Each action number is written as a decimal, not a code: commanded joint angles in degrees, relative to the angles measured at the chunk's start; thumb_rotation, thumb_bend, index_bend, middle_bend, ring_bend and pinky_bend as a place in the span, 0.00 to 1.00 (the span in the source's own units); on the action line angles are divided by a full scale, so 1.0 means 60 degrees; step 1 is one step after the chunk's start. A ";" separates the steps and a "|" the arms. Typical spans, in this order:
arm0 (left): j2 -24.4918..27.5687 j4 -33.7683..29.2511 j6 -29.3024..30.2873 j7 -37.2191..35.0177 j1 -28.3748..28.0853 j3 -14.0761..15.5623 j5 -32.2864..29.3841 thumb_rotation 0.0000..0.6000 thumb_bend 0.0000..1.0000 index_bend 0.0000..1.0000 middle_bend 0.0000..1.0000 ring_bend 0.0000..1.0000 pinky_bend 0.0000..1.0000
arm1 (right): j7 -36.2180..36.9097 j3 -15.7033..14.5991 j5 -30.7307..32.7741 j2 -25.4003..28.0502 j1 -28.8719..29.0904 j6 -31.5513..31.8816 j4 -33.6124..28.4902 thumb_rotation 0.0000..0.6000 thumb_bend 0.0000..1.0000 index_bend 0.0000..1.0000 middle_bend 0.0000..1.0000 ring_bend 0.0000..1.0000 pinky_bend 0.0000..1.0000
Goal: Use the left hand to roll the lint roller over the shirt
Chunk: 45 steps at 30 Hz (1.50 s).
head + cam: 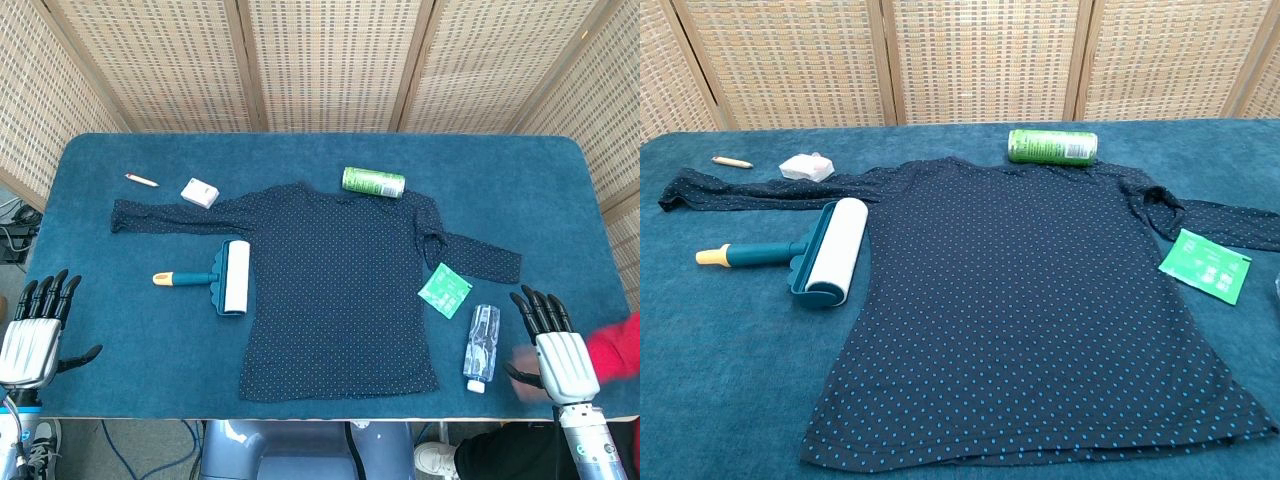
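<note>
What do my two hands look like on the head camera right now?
Both match: the left hand and right hand have black fingers and a ribbed silver-white back plate. A grey wrist section with a small blue mark shows below the right hand. No sleeves are visible on either hand.

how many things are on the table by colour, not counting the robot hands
Green: 2, can and packet
Dark dotted: 1, shirt
White and teal: 1, lint roller
White: 1, small box
Clear: 1, bottle
Tan: 1, pencil
Total: 7
</note>
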 commanded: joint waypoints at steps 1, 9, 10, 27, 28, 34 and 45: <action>-0.0003 -0.0022 0.0015 0.0024 0.0005 0.0005 0.0011 1.00 0.00 0.00 0.00 0.00 0.00 | 0.0026 0.0008 0.0018 0.0004 0.0000 -0.0008 0.0034 1.00 0.02 0.00 0.00 0.00 0.00; 0.0007 -0.0036 0.0073 0.0006 0.0028 0.0016 0.0068 1.00 0.00 0.00 0.00 0.00 0.00 | 0.0088 -0.0003 -0.0073 0.0036 -0.0024 0.0090 -0.0011 1.00 0.02 0.00 0.00 0.00 0.00; 0.0008 -0.0028 0.0063 -0.0005 0.0024 0.0015 0.0067 1.00 0.00 0.00 0.00 0.00 0.00 | 0.0077 0.0003 -0.0068 0.0036 -0.0023 0.0092 -0.0018 1.00 0.02 0.00 0.00 0.00 0.00; -0.0022 -0.0062 0.0048 0.0144 0.0009 0.0021 0.0065 1.00 0.00 0.00 0.00 0.00 0.00 | 0.0060 0.0024 0.0009 0.0056 -0.0012 0.0025 -0.0016 1.00 0.02 0.00 0.00 0.00 0.00; -0.0023 -0.0066 0.0052 0.0145 0.0011 0.0024 0.0071 1.00 0.00 0.00 0.00 0.00 0.00 | 0.0053 0.0021 0.0008 0.0057 -0.0013 0.0023 -0.0020 1.00 0.02 0.00 0.00 0.00 0.00; -0.0048 -0.0045 0.0062 0.0115 -0.0011 -0.0015 0.0078 1.00 0.00 0.00 0.00 0.00 0.00 | 0.0010 0.0041 0.0056 0.0054 -0.0022 0.0025 -0.0013 1.00 0.02 0.00 0.00 0.00 0.00; 0.0171 -0.0349 -0.1385 -0.0324 -0.0734 -0.0585 -0.1110 1.00 0.00 0.00 0.50 0.47 0.50 | 0.0081 0.0088 0.0206 0.0069 -0.0005 -0.0081 0.0010 1.00 0.02 0.00 0.00 0.00 0.00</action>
